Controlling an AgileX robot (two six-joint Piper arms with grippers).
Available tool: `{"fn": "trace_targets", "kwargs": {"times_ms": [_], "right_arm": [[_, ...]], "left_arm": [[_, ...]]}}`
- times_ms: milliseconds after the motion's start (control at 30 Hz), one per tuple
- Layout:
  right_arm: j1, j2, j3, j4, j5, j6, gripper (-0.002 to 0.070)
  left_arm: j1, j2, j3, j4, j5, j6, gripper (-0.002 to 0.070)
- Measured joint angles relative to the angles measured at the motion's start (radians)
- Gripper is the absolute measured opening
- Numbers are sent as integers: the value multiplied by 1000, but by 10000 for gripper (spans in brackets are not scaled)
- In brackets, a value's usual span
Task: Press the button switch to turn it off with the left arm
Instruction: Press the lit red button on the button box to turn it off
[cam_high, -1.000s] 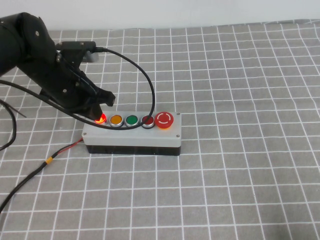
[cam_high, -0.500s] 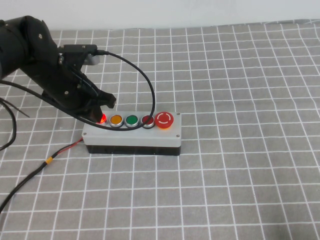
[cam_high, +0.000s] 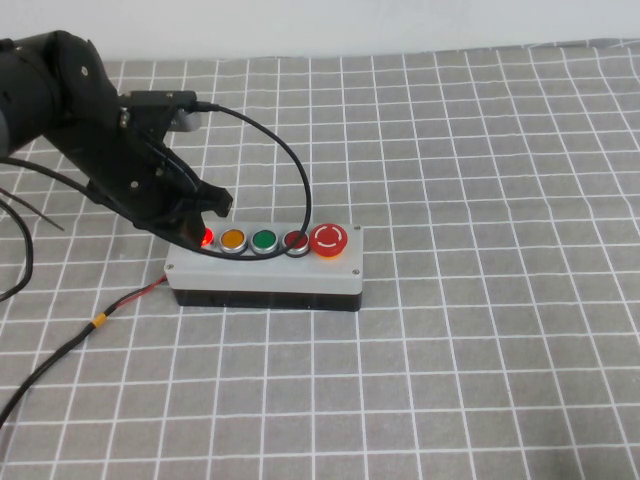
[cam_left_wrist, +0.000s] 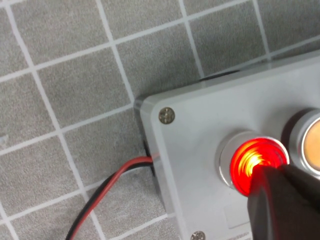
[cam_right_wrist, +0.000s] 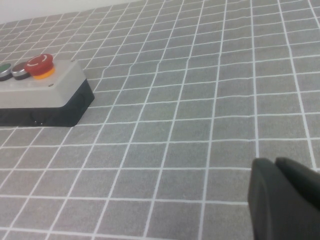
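Left gripper tip over the lit red button, leftmost on the grey switch box; grasps nothing, opening cannot be told. Button likely stiff, sprung: press cap centre straight down. Right gripper closed, empty, well apart.

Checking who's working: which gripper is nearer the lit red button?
Left. The left gripper is right at the lit red button, partly covering it; the right gripper is past the other end of the box.
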Motion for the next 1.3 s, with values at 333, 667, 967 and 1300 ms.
{"fn": "trace_targets", "kwargs": {"times_ms": [333,667,967,1300], "right_arm": [[0,0,0,0,0,0,-17],[0,0,0,0,0,0,-17],[0,0,0,0,0,0,-17],[0,0,0,0,0,0,-17]], "left_arm": [[0,-209,99,0,-176,42,-3],[0,-688,534,-14,-530,46,-3],[0,-1172,950,-18,-824,46,-3],[0,-1427,1174,-23,-858,46,-3]]}}
